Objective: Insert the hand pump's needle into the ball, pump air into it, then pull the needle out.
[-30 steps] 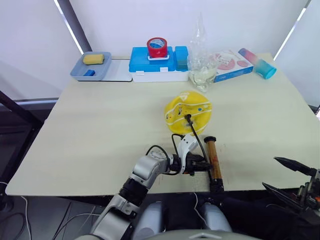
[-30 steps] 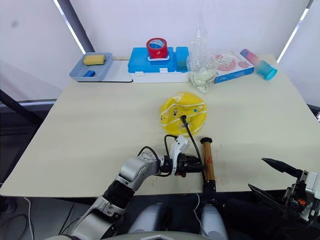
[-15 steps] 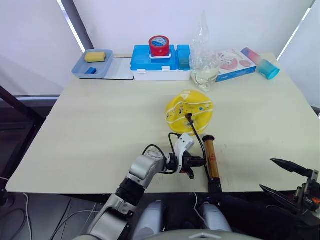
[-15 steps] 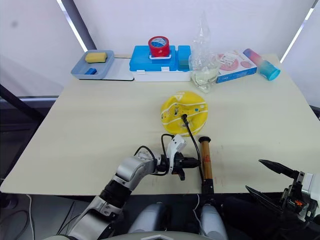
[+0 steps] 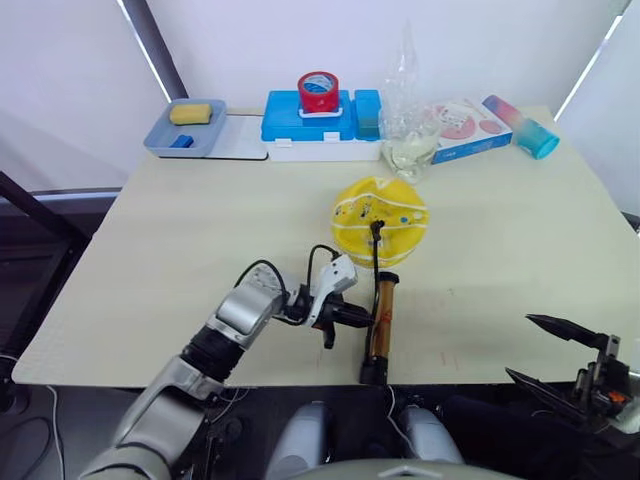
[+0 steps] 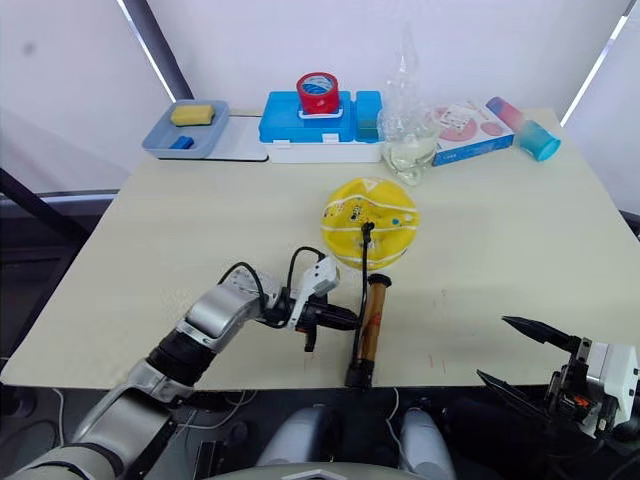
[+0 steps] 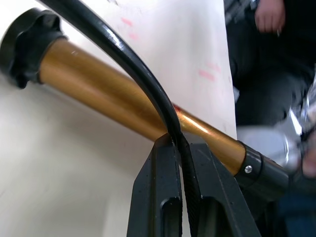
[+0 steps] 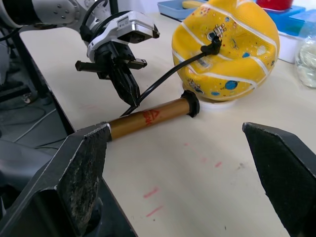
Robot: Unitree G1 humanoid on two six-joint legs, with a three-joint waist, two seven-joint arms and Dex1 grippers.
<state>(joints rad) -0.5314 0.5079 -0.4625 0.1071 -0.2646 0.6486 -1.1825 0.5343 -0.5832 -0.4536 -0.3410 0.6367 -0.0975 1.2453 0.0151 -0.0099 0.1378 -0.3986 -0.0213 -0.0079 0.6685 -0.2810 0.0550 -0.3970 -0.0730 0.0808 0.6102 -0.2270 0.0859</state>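
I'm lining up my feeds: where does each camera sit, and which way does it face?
Eye views: on the head, looking down the table at the ball; both arms show.
Left wrist: along the left gripper, jaws shut on the hose over the pump.
Right wrist: between the open right gripper jaws, toward pump, ball and left gripper.
All share the pump.

Setting: you are looking at a lab-style test room. Evidence: a plain beige table (image 5: pixel 200 230) against white blinds (image 5: pixel 300 40); assorted props lined along its far edge, namely a grey-blue tray (image 5: pixel 185 140), a blue box (image 5: pixel 315 122) topped with red tape (image 5: pixel 318 92), and a tumbler (image 5: pixel 515 125).
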